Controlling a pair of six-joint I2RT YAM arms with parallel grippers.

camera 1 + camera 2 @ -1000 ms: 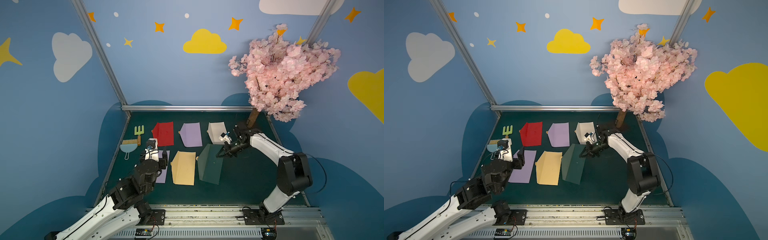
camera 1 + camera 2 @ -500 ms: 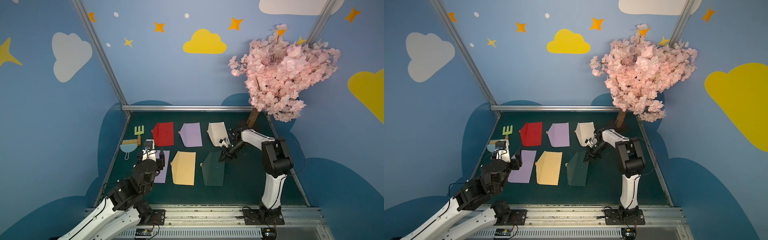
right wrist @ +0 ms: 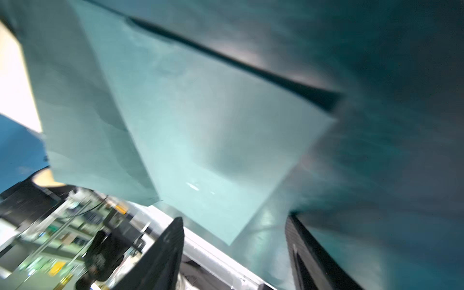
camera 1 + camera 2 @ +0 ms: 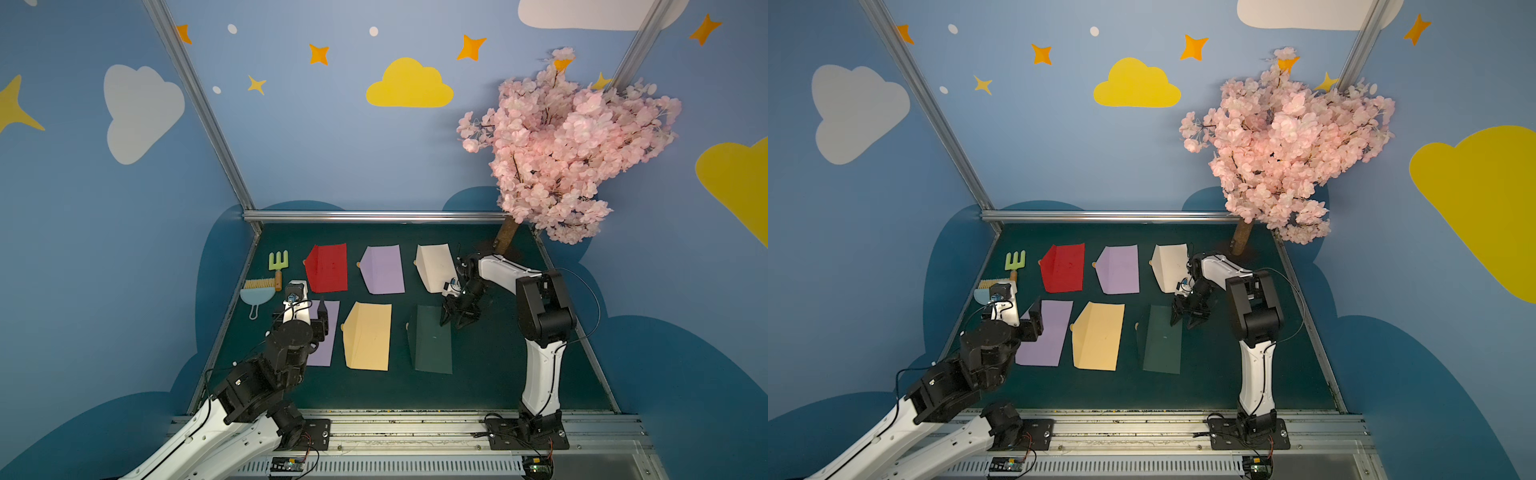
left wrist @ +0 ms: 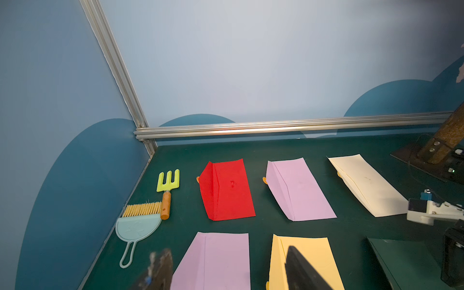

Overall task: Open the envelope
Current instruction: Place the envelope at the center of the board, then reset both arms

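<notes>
Green envelope [image 4: 432, 340] lies flat on the bench [image 4: 490, 374] beside the yellow one [image 4: 368, 336], contents hidden. Earlier it hung tilted from the right jaws; these now gape empty, seemingly just above its far corner. Left jaws spread too, empty.

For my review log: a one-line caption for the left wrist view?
Open left gripper poised above the near lilac paper envelope, tan paper envelope alongside, red paper envelope beyond.
</notes>
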